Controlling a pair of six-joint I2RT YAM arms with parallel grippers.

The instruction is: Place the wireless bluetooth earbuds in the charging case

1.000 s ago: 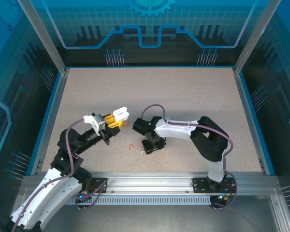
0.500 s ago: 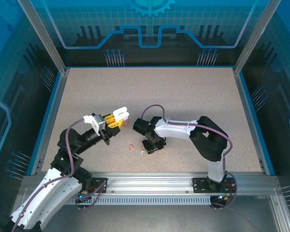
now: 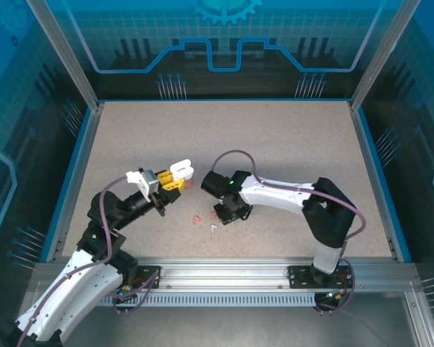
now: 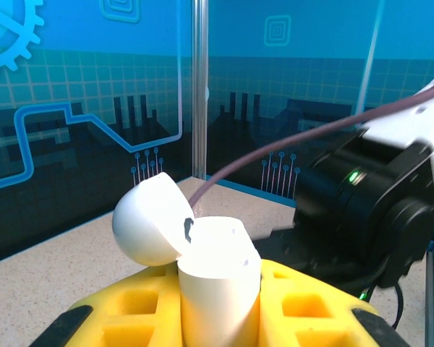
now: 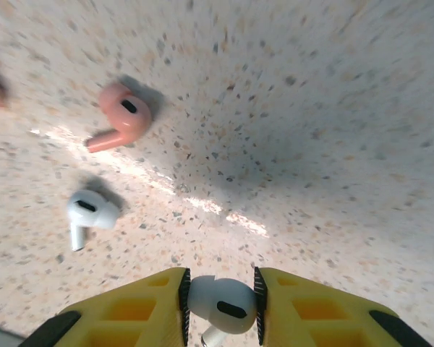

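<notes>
Bright, even light — soft shadows, slight glare.

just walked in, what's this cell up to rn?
Earbuds are going into a case. The left gripper is shut on a white charging case, with its lid flipped open. The right gripper is shut on a white earbud, which has not yet been brought to the case. A salmon earbud and a second white earbud lie loose on the table near the right gripper.
</notes>
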